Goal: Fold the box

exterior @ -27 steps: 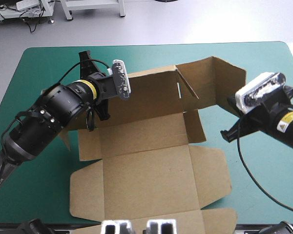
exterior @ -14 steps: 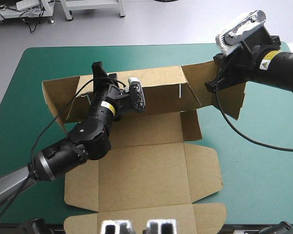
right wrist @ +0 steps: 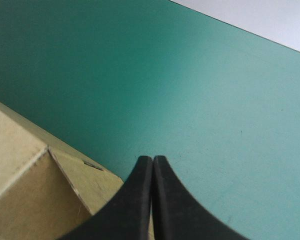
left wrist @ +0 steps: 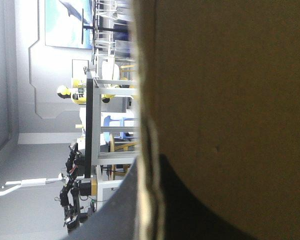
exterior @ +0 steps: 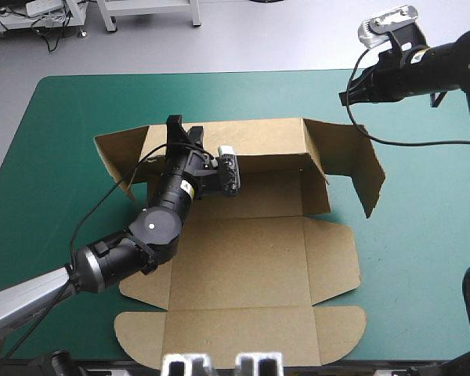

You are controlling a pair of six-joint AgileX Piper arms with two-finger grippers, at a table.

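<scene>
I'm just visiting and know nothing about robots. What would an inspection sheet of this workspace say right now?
Surface: teal-green cover, flat.
Job's things: brown box, back wall raised with end flaps standing, other panels flat.
Clutter: nothing seen.
Grippers: left tool shut on the box's back wall; right tool shut, holding nothing, up beyond the right end flap.
Cables: besides the robot's own, some with a power strip by the white furniture at the back left.
Surroundings: grey floor and white furniture legs beyond the table.
</scene>
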